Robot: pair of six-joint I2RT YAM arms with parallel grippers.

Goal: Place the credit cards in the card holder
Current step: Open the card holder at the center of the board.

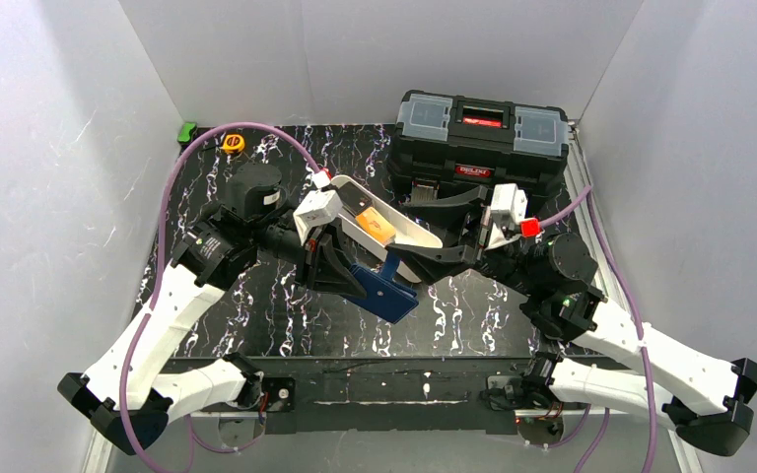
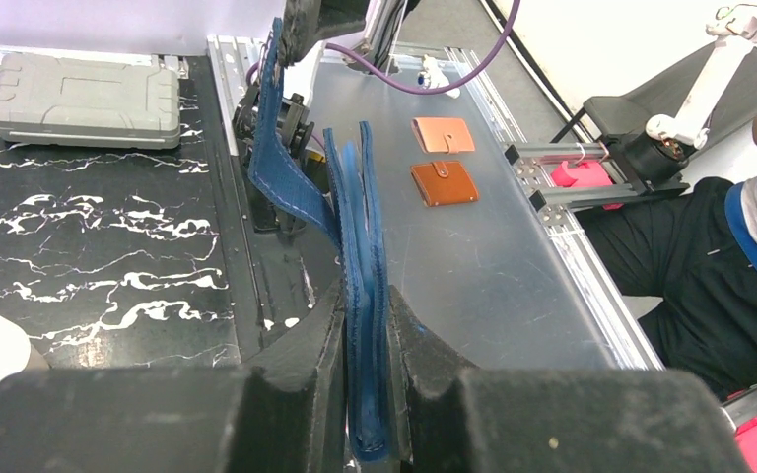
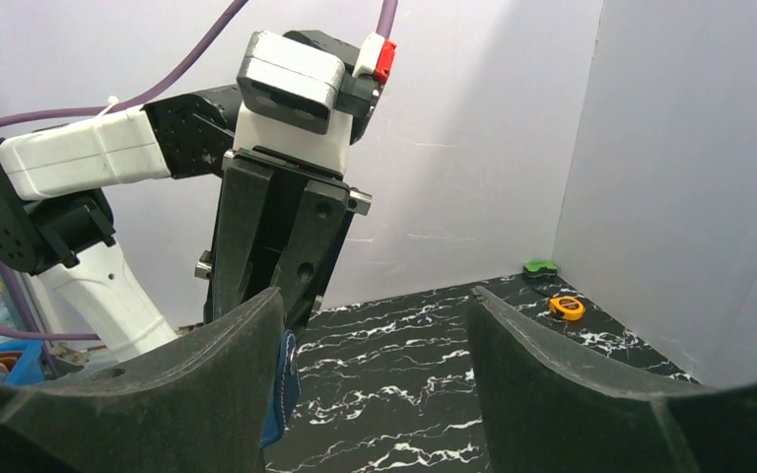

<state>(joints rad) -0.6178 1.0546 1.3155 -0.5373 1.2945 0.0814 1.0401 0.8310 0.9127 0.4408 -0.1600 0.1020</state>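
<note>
The card holder (image 1: pixel 386 292), a navy-blue wallet, is held over the middle of the table with my left gripper (image 1: pixel 347 278) shut on it. In the left wrist view it stands edge-on between the jaws (image 2: pixel 367 394), its snap flap (image 2: pixel 281 158) hanging open to the left. An orange-yellow credit card (image 1: pixel 377 225) lies in the long white tray (image 1: pixel 414 233) just behind. My right gripper (image 1: pixel 406 264) hovers close by the card holder's right side, open and empty (image 3: pixel 375 394). The card holder's blue edge (image 3: pixel 282 389) shows beside its left finger.
A big black toolbox (image 1: pixel 481 138) stands at the back right. A yellow tape measure (image 1: pixel 233 143) and a green object (image 1: pixel 187 130) sit in the back left corner. A grey case (image 2: pixel 84 99) lies on the table by the right wall, and two brown wallets (image 2: pixel 444 182) lie beyond the table's near edge.
</note>
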